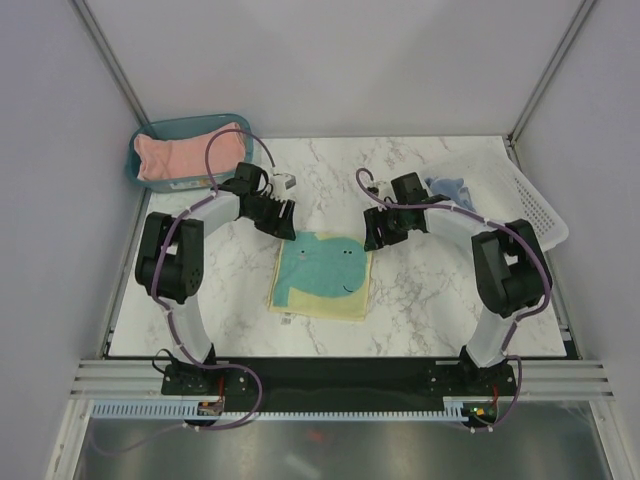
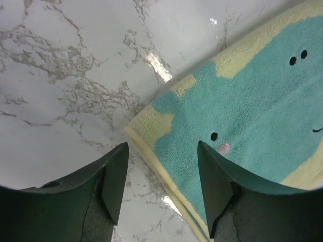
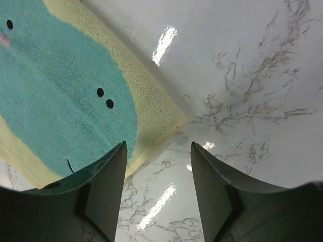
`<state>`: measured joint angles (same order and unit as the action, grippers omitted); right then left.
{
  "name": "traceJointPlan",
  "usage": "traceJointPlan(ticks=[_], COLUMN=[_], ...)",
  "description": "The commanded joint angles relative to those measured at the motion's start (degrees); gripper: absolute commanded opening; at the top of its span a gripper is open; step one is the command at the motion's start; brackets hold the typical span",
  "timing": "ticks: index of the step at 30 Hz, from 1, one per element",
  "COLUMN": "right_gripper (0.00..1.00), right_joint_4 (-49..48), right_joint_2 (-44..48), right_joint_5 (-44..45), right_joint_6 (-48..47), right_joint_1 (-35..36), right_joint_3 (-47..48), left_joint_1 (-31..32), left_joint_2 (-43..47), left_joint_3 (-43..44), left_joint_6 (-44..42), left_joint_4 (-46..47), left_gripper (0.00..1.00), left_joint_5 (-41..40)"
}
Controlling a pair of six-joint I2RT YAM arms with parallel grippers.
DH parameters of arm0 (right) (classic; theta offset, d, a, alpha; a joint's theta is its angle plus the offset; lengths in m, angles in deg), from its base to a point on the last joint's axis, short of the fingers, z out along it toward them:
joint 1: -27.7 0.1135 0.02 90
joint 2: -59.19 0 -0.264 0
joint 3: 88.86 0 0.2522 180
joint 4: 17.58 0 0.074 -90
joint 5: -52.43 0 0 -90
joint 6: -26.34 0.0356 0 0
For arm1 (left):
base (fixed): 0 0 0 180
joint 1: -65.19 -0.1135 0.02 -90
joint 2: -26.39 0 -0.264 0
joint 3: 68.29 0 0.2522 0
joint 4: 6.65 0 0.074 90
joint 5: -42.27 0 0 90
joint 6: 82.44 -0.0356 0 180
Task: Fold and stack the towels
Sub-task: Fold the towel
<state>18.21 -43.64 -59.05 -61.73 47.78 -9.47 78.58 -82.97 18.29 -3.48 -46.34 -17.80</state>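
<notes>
The whale towel [image 1: 322, 275] lay flat on the surface [image 1: 440, 300], apparently folded. To keep it square, both grippers should probably close on its far corners. The left gripper [image 1: 283, 224] hung wide and empty over the far-left corner; the right gripper [image 1: 374, 238], equally wide, hung just off the far-right corner.

Black arms [image 1: 168, 262] with white links [image 1: 192, 325], purple cables [image 1: 208, 152], dark jaws.
</notes>
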Motion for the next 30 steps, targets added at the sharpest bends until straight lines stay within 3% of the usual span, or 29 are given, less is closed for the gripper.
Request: traceJointPlan(ticks=[1,9,23,30], right_gripper=[0.6,0.58,0.54,0.5], right_joint_4=[1.3,1.4,1.5,0.7], right_joint_2=[-2.1,-5.2,-6.9,-7.5], right_joint_5=[-4.3,-5.7,-6.6,-8.2], right_joint_6=[-3.6,-5.0,-6.1,-6.8], right_joint_1=[-0.7,-1.5,-1.9,-2.0], right_joint_3=[3.3,5.7,6.4,6.9], left_joint_1=[0.1,0.1,0.1,0.1], left_joint_2=[-0.5,-1.8,-4.2,-6.4], left_joint_3=[1.6,2.7,3.0,6.9], left_joint_6=[-5.7,-8.5,-15.1,-17.2], left_joint_4=[3.0,4.9,3.9,-0.3], left_gripper=[0.64,0.55,0.53,0.29], left_joint_5=[-0.6,-1.9,-1.1,1.1])
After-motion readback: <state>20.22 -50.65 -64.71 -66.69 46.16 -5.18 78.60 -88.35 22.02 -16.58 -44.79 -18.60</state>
